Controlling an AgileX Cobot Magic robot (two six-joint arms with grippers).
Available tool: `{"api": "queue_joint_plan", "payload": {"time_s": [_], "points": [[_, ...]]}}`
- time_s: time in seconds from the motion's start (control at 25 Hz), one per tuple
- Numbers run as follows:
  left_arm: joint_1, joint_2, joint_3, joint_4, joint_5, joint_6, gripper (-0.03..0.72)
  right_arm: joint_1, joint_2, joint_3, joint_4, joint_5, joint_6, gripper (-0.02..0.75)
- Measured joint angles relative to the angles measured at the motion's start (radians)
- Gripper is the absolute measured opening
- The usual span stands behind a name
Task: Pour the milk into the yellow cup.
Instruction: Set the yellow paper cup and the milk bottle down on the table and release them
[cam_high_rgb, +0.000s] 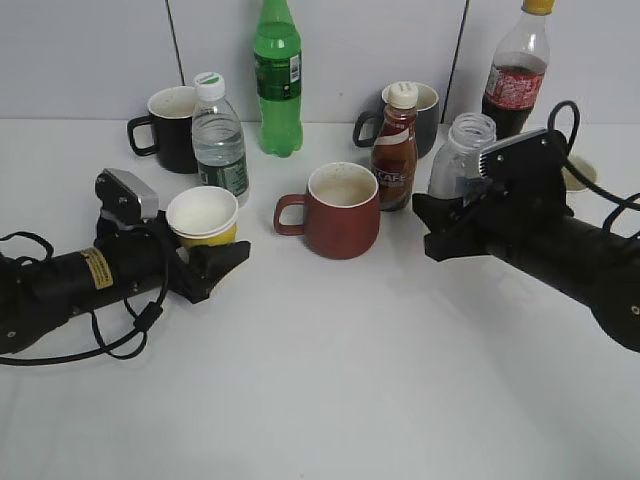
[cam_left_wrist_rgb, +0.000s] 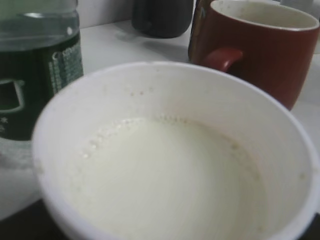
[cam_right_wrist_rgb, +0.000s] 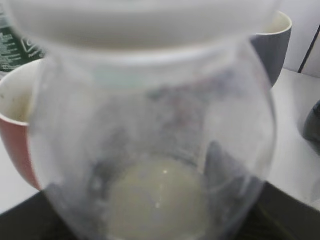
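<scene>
Yellow cup (cam_high_rgb: 205, 219) of milk (cam_left_wrist_rgb: 165, 185) sits clamped in the left tool (cam_high_rgb: 222, 257); right tool (cam_high_rgb: 450, 222) grips the near-empty bottle (cam_high_rgb: 462, 155).

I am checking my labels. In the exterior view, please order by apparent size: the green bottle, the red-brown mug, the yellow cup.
1. Green bottle, the tallest, though it stands farthest back.
2. Red-brown mug.
3. Yellow cup, the smallest, partly hidden by the left gripper.

both arms black, looped black cables; left arm (cam_high_rgb: 70, 280) wears a yellow label (cam_high_rgb: 97, 268).
</scene>
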Motion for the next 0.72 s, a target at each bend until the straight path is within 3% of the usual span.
{"api": "queue_joint_plan", "payload": {"time_s": [0.72], "points": [[0.005, -0.003, 0.073, -0.039, -0.01, 0.0, 0.588, 0.0, 0.22, -0.068, 0.053, -0.123, -0.023, 0.439]]}}
